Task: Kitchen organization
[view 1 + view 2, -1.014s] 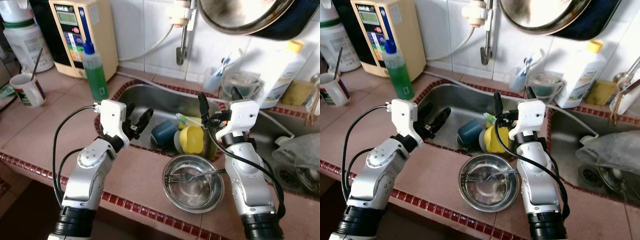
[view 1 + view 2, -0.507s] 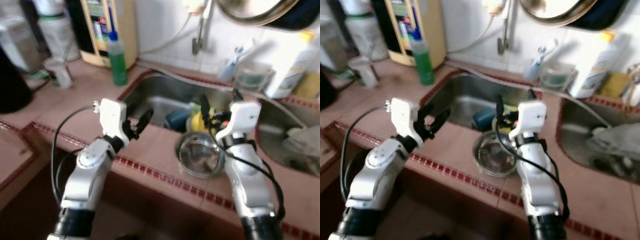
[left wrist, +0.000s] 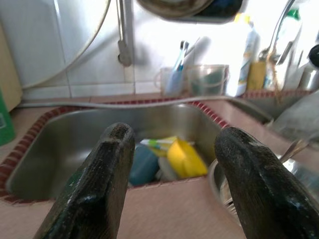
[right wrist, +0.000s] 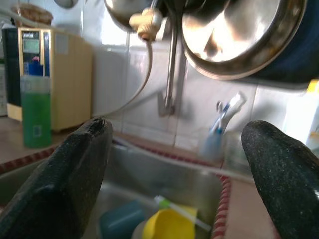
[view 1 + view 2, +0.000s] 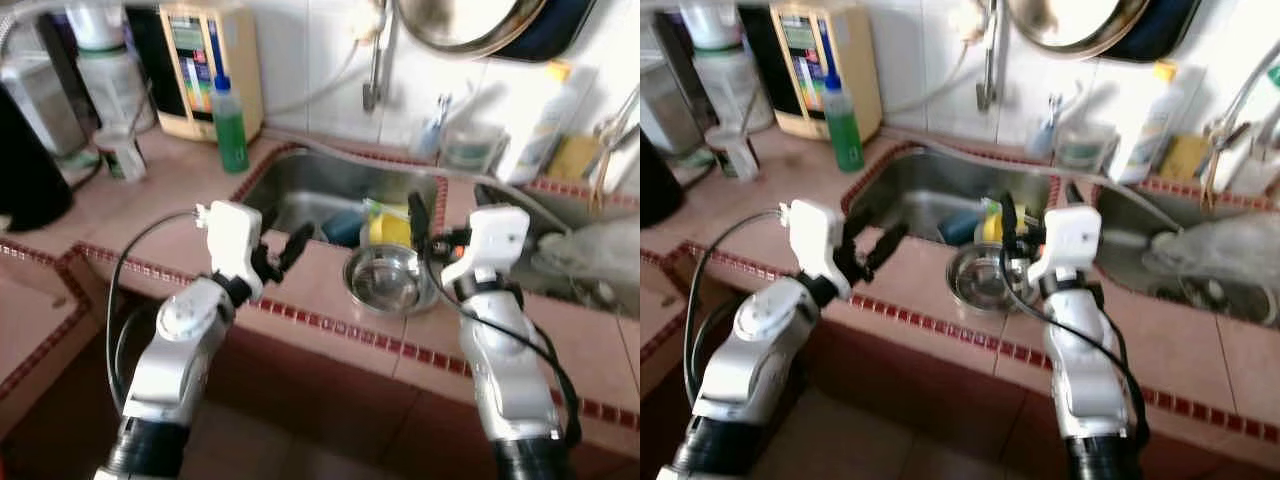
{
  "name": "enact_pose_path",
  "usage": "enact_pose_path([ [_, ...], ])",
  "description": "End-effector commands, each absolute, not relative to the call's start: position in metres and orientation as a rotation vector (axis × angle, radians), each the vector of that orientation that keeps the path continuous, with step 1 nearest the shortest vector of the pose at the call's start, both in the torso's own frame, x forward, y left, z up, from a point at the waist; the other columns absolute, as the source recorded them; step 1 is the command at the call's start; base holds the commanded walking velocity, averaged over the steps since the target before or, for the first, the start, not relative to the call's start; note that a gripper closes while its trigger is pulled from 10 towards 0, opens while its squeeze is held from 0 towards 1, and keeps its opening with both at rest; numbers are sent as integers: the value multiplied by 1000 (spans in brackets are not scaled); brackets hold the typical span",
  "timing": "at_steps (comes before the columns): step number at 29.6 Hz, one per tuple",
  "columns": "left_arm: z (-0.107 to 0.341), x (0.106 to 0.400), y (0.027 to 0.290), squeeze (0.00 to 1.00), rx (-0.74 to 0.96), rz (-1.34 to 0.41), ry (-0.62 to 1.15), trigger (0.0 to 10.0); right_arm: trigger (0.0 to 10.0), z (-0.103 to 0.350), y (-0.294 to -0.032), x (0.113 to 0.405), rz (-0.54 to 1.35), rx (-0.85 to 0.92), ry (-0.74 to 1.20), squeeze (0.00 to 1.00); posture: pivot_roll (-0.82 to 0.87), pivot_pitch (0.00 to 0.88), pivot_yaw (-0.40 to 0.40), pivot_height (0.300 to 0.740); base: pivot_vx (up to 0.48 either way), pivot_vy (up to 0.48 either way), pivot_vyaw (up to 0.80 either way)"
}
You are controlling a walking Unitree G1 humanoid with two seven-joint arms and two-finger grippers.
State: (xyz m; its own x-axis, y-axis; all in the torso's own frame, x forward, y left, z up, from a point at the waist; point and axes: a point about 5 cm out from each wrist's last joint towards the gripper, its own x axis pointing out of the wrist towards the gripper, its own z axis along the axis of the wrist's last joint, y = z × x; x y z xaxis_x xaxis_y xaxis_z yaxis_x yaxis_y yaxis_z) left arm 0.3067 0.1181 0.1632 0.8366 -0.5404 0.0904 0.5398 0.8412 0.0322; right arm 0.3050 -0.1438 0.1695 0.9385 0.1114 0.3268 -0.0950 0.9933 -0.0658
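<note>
A steel bowl (image 5: 390, 282) holding a fork rests on the tiled counter at the sink's front rim. In the sink (image 5: 300, 190) behind it lie a yellow cup (image 5: 388, 228) and a blue cup (image 5: 340, 228). My left gripper (image 5: 285, 250) hovers open over the counter edge, left of the bowl, with nothing between its fingers. My right gripper (image 5: 450, 212) is open too, held above the bowl's right side. In the left wrist view the yellow cup (image 3: 185, 157) and blue cup (image 3: 143, 164) lie between the open fingers (image 3: 99, 189).
A green soap bottle (image 5: 230, 125) and a beige appliance (image 5: 210, 65) stand at the back left, near a mug (image 5: 122, 155). A large pan (image 5: 470, 20) hangs above the tap. A white bottle (image 5: 540, 120) and a plastic bag (image 5: 590, 250) are on the right.
The whole view has pulled back from the counter and blurred; the counter's front edge and the floor below now show. Both arms keep the same pose, fingers still open.
</note>
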Motion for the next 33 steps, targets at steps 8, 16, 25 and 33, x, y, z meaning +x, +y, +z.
enact_pose_path([
  [8, 168, 305, 109, 0, 90, -648, -125, 10000, 10000, 143, -157, 293, -1, 76, -224, 0, -88, 51, 27, 740, 0, 0, 0],
  [16, 164, 294, 94, 0, 136, -764, -131, 10000, 10000, 129, -161, 284, -55, 98, -164, 0, -102, 64, 32, 740, 0, 0, 0],
  [25, 161, 286, 83, 0, 169, -840, -136, 10000, 10000, 126, -161, 281, -50, 110, -144, 0, -102, 68, 29, 740, 0, 0, 0],
  [33, 161, 286, 83, 0, 169, -840, -136, 10000, 10000, 126, -161, 281, -50, 110, -144, 0, -102, 68, 29, 740, 0, 0, 0],
])
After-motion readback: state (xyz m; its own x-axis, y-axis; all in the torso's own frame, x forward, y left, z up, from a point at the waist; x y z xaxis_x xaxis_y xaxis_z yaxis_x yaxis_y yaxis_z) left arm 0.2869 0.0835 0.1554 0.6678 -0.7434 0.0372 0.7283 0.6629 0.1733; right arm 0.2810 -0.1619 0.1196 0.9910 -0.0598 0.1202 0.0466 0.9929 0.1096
